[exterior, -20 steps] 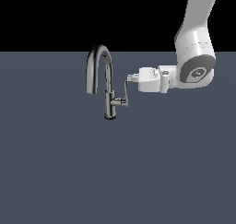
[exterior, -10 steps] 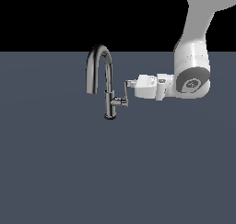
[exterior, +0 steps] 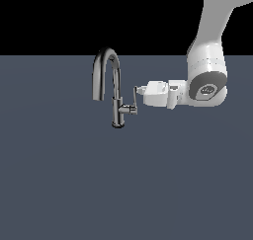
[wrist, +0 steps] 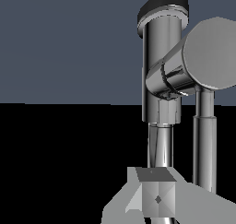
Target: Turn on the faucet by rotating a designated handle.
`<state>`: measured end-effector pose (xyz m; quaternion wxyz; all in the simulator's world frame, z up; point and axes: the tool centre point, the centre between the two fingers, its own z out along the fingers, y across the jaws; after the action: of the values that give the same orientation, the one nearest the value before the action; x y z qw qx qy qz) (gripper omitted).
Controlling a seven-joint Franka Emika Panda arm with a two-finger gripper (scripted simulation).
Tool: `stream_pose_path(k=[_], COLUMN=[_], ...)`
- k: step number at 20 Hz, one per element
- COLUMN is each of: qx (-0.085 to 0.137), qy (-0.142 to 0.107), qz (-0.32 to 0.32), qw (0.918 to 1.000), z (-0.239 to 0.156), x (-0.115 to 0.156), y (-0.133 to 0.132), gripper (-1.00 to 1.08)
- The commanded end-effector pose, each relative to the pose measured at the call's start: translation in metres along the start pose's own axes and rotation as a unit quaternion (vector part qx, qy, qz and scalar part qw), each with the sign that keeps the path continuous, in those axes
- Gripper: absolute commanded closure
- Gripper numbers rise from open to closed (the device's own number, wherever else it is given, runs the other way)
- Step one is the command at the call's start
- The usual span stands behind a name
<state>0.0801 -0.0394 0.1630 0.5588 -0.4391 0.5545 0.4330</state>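
The dark glossy faucet point(exterior: 112, 81) stands upright, with its arched spout curving toward the exterior view's left. Its handle point(exterior: 135, 98) is a thin upright lever on a short stub on the side toward the exterior view's right. My white gripper point(exterior: 139, 91) lies level and its tip is at the lever's upper part, touching or nearly so. In the wrist view the faucet body point(wrist: 161, 71), the lever point(wrist: 204, 144) and the joined fingertips point(wrist: 157, 197) show close up. The gripper looks shut with nothing in it.
The faucet stands on a flat dark blue-grey surface point(exterior: 74, 175). My white arm point(exterior: 207, 81) comes in from the upper part of the exterior view's right. The background behind is black.
My gripper has moved a little down and toward the exterior view's left, closing on the lever. The lever has not visibly turned.
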Motion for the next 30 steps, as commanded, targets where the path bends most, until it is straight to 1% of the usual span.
stream_pose_path(k=[1, 15, 16, 17, 30], qx=[0.0, 0.0, 0.0, 0.008, 0.001], qy=[0.0, 0.0, 0.0, 0.003, 0.0], qz=[0.0, 0.0, 0.0, -0.002, 0.0], qw=[1.0, 1.0, 1.0, 1.0, 1.0], z=[0.0, 0.0, 0.0, -0.007, 0.0], x=[-0.001, -0.006, -0.006, -0.005, 0.03], y=[0.007, 0.048, 0.048, 0.042, 0.096], gripper=[1.08, 1.08, 1.08, 1.08, 1.08])
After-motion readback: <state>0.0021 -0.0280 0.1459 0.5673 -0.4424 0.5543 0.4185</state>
